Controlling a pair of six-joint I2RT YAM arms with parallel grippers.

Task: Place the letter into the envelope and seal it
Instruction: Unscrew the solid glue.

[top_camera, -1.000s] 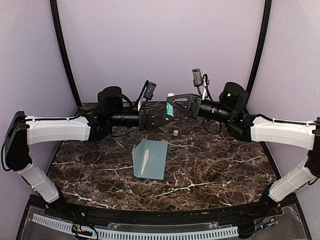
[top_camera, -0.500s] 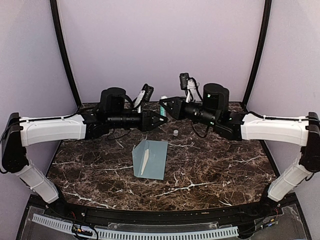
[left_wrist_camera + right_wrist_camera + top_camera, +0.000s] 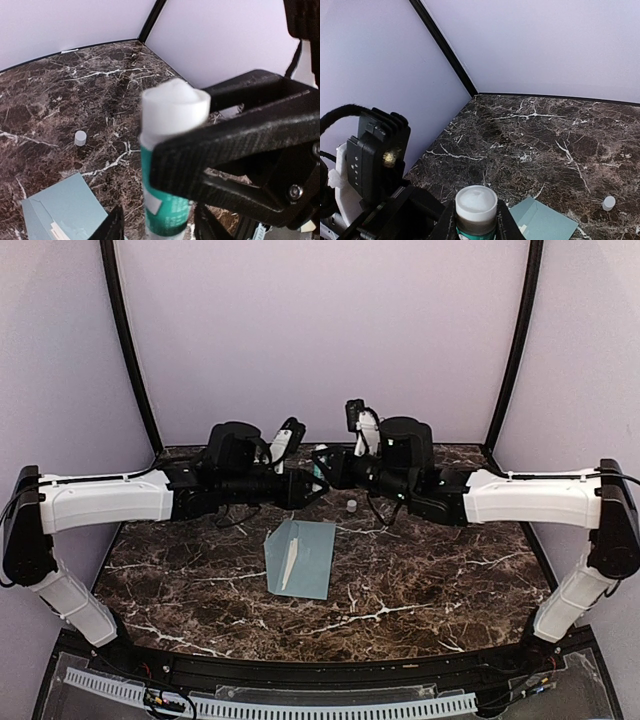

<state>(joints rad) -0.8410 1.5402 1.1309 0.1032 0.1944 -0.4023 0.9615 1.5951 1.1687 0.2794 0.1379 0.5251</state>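
The glue stick is a round tube with a white top and a green body. The right gripper has its black fingers pressed tight on both sides of the tube, so it has firm hold of it. The left gripper has its two finger ends on either side of the tube's bottom end. They are spread a bit wider than the tube, and a bit of table shows between one finger and the tube, so it grips nothing.

The envelope is thin, flat, pale blue-grey paper with straight edges. It lies on the table below both sets of jaws, a little nearer the arm bases, and touches neither. The table is dark stone with white veins. A small round white cap stands on it below the jaws, apart from the envelope.

Both arms reach in level from the sides. Their white forearms are straight and their black wrists point at each other. The grippers meet tip to tip in the air.
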